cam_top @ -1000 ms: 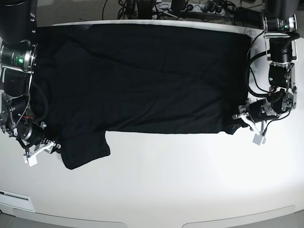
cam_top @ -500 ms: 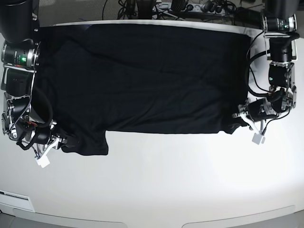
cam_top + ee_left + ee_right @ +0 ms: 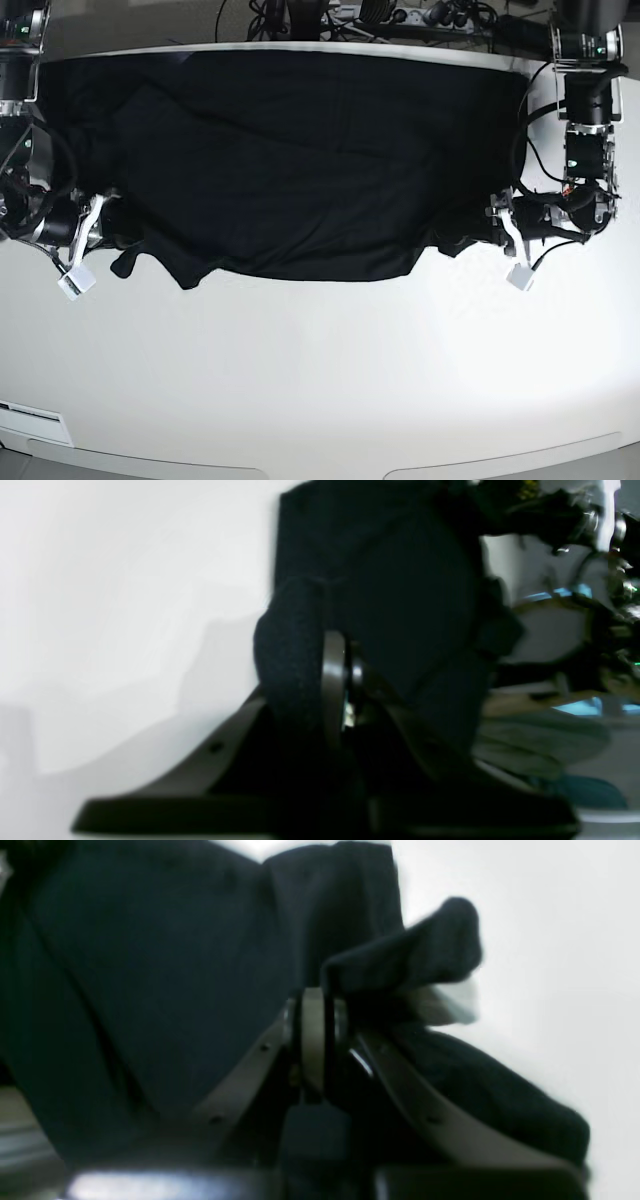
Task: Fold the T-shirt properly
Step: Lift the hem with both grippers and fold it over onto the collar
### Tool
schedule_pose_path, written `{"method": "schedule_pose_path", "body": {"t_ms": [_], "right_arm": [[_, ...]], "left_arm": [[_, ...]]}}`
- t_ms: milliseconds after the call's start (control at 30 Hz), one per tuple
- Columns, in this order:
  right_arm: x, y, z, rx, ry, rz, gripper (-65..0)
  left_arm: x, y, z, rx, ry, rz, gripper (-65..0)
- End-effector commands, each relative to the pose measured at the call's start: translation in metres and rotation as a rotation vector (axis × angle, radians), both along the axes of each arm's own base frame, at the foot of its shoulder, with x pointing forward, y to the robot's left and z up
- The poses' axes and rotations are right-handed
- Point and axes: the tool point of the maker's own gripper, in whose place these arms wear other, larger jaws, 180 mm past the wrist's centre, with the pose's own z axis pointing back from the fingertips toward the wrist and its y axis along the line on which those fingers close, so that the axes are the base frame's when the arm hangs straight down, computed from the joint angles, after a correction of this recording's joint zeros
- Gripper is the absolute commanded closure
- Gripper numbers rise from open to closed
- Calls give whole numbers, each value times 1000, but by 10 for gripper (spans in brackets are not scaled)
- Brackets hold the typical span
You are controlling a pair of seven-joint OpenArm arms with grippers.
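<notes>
The black T-shirt (image 3: pixel 290 160) lies spread across the far half of the white table, plain side up; no print shows. My left gripper (image 3: pixel 492 232) is shut on the shirt's near left corner and holds it lifted; in the left wrist view the cloth (image 3: pixel 370 580) bunches around the closed fingers (image 3: pixel 334 680). My right gripper (image 3: pixel 100 228) is shut on the shirt's near right edge by the sleeve; in the right wrist view black fabric (image 3: pixel 150 965) drapes over the closed fingers (image 3: pixel 312 1035).
The white table (image 3: pixel 330 380) stretches bare in front of the shirt. Cables and a power strip (image 3: pixel 400 14) lie behind the far edge. Both arm bases stand at the table's side edges.
Both grippers have lifted and pulled their shirt edges away from the near side. The near hem has risen and the right sleeve has been drawn up and inward.
</notes>
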Motion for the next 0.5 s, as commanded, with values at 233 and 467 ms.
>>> {"method": "schedule_pose_path", "body": {"t_ms": [233,467], "right_arm": [[-20,-3,38,-144,-108,135,0],[-23,-17,43,-195,-100,135,0]], "left_arm": [[5,13,48,125,-162,-106,0],[-15,18,55,204,-201,-171,0]]}}
